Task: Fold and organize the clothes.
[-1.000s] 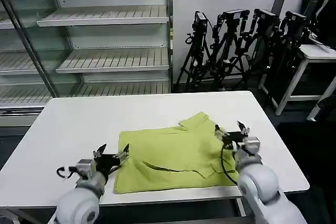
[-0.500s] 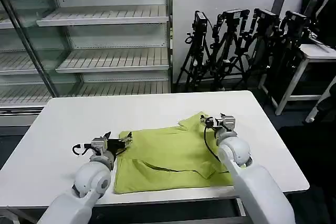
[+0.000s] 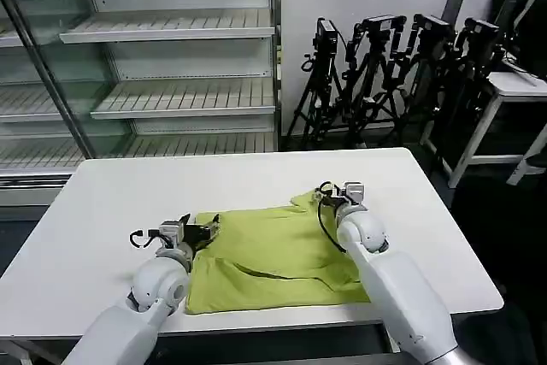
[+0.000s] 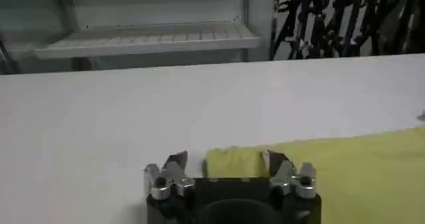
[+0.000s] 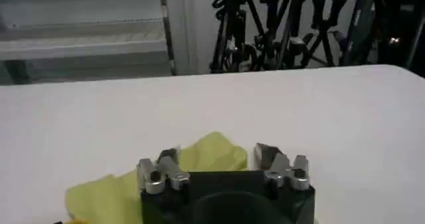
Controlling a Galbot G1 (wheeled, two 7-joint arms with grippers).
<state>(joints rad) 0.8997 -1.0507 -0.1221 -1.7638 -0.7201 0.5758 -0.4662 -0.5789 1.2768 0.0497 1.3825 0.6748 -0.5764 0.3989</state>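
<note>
While shirt point(image 3: 273, 250) lies flat, both grippers' fingers spread.

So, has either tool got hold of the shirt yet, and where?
Nothing is held. The left tool is open at the shirt's far left corner; the right tool is open over its far right corner.

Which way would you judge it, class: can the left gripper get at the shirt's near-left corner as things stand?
Probably yes: the left gripper is open, straddling the shirt corner, with nothing between them.
</note>
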